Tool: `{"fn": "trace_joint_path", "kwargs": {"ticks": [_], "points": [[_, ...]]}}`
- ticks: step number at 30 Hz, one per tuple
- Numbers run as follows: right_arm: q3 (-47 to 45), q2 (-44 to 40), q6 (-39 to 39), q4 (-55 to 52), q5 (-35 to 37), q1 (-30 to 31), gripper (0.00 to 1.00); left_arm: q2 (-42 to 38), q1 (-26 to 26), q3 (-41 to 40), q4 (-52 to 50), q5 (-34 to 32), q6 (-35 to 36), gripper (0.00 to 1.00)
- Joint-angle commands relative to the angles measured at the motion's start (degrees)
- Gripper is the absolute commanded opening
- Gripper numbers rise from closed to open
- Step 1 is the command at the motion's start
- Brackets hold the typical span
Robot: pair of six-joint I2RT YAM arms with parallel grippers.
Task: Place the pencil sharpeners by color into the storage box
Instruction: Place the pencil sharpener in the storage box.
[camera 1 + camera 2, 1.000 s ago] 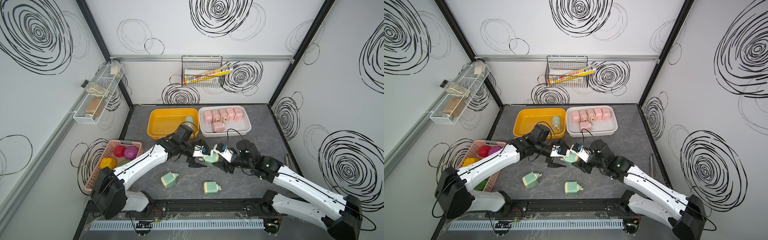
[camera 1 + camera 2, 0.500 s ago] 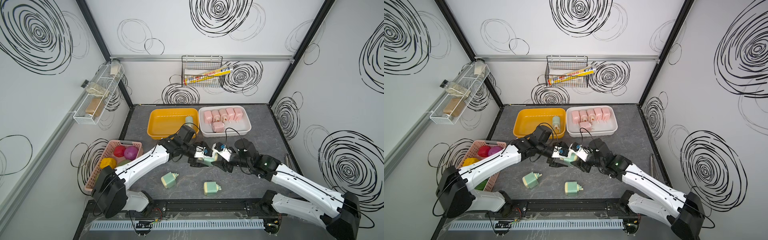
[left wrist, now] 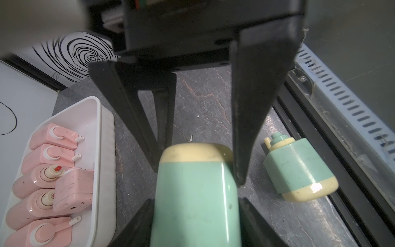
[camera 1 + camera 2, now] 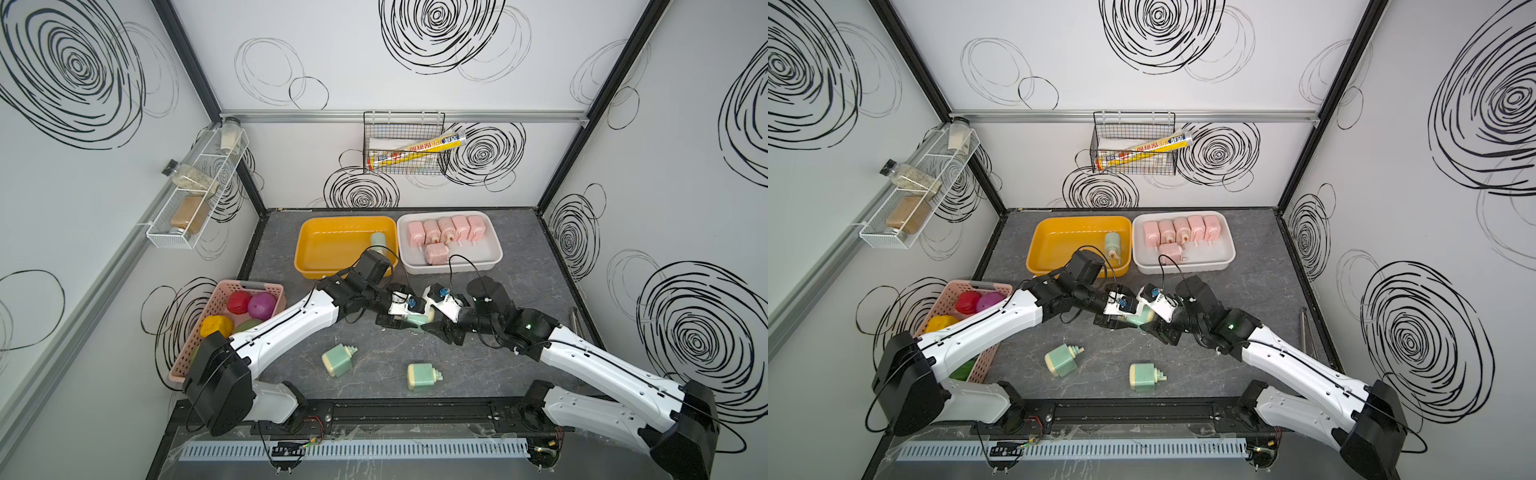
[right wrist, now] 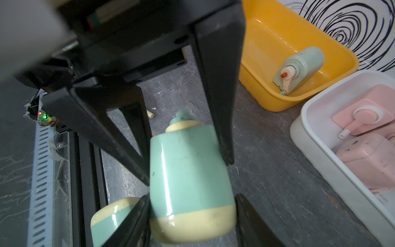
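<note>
1. Left wrist view: the green sharpener (image 3: 193,192) sits between both pairs of jaws.
2. Its mint body is pinched by the left jaws, its cream end by the right jaws.
3. It is likely light, rigid, glossy plastic that may slip; hold the flat sides, not the nozzle.

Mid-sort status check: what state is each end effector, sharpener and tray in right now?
left end effector: shut on the held green sharpener
right end effector: shut on its other end
held green sharpener: gripped by both
loose green sharpeners: lying on the table, ungripped
yellow tray: holds one green sharpener
white tray: holds six pink sharpeners
</note>
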Motion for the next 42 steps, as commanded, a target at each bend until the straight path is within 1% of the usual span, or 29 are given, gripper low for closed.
{"fn": "trace_joint_path", "kwargs": {"ticks": [1,2,4,5,6,7,8,10,12,14,16,19,21,24,27,28,33,39,42], "points": [[2.4,0.1,-3.5,4.1,-0.2,1.7,0.29,1.4,-0.5,1.8,0.2,-1.8,-6.0,0.33],[2.4,0.1,-3.5,4.1,-0.2,1.7,0.29,1.3,-0.5,1.7,0.6,-2.1,-6.3,0.27],[2.3,0.0,-3.2,4.6,0.5,1.7,0.31,1.2,-0.4,1.2,2.7,-3.7,-7.8,0.07],[2.2,0.0,-2.5,5.0,1.5,1.7,0.39,1.0,-0.1,0.7,4.6,-4.8,-9.0,0.0],[2.1,0.0,-1.4,5.5,2.8,1.6,0.59,0.8,0.5,-0.2,7.6,-6.0,-11.3,0.0],[1.9,-0.1,-0.7,6.0,3.8,1.7,0.76,0.7,1.8,-1.0,10.3,-6.0,-13.7,0.0],[1.6,-0.4,0.0,6.8,5.1,1.6,0.99,0.8,3.3,-1.3,11.8,-5.3,-15.6,0.0],[-0.1,-2.2,1.5,9.6,8.1,1.6,1.0,0.9,6.6,-1.8,15.1,-4.0,-21.3,0.0],[-2.5,-4.9,3.8,13.8,13.1,1.6,1.0,0.6,9.2,-2.6,19.1,-6.0,-27.5,0.0],[-5.2,-7.5,6.6,18.1,18.5,1.3,1.0,0.0,11.4,-3.8,23.5,-11.1,-34.3,0.0],[-7.9,-9.7,10.4,23.0,24.0,0.9,1.0,-0.4,14.2,-4.9,28.5,-19.0,-43.1,0.0],[-10.4,-11.1,16.0,27.0,29.2,-0.2,1.0,0.0,18.8,-4.6,32.5,-28.8,-55.0,0.0],[-10.8,-10.7,19.9,27.2,31.5,-1.2,1.0,0.7,21.3,-4.2,34.2,-34.7,-60.9,0.0],[-10.5,-9.2,25.4,25.2,34.1,-2.8,1.0,2.4,23.2,-1.8,34.1,-42.3,-66.5,0.0],[-10.5,-8.0,30.3,22.7,36.3,-4.3,1.0,5.1,23.7,1.4,33.3,-48.3,-68.9,0.0],[-10.6,-7.8,31.7,22.0,36.8,-4.8,1.0,6.0,24.0,2.3,33.5,-49.3,-70.2,0.0],[-11.7,-8.6,35.3,20.9,36.6,-6.2,1.0,12.0,26.1,7.8,32.0,-49.4,-75.2,0.0],[-12.5,-9.9,36.4,19.8,36.2,-6.4,1.0,20.2,28.0,14.7,29.7,-44.2,-76.3,0.0],[-12.5,-10.1,36.5,19.3,35.7,-6.5,1.0,24.6,28.2,18.7,26.6,-44.4,-77.1,0.0]]}}
